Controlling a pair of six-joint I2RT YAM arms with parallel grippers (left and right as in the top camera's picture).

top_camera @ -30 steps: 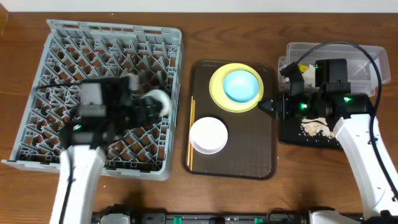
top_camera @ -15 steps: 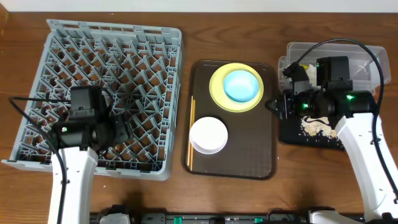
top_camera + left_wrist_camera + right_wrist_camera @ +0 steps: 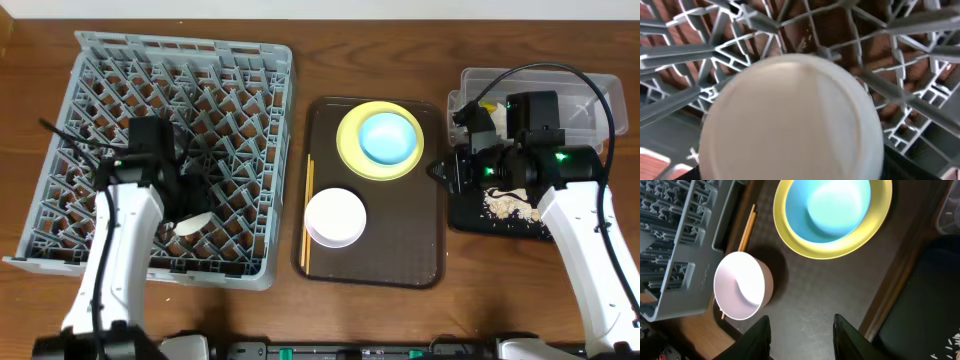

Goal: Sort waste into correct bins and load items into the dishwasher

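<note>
**Dish rack** (image 3: 180,45), grey, L side of table. A white round object (image 3: 790,120) sits over its lattice and fills the L wrist view. L gripper (image 3: 183,200) is above the rack near that object; whether its jaws are wide or narrow cannot be told.

**Centre:** brown tray (image 3: 420,250) w/ yellow plate (image 3: 350,150) carrying blue bowl (image 3: 390,137). The white bowl (image 3: 335,217) is beside the chopsticks (image 3: 307,215).

**R side:** R gripper (image 3: 440,170) is at the tray's R edge, fingers spread, nothing between. Just beside it is the black tray (image 3: 465,215) w/ food grains (image 3: 510,205); the clear tub (image 3: 590,95) is behind.
</note>
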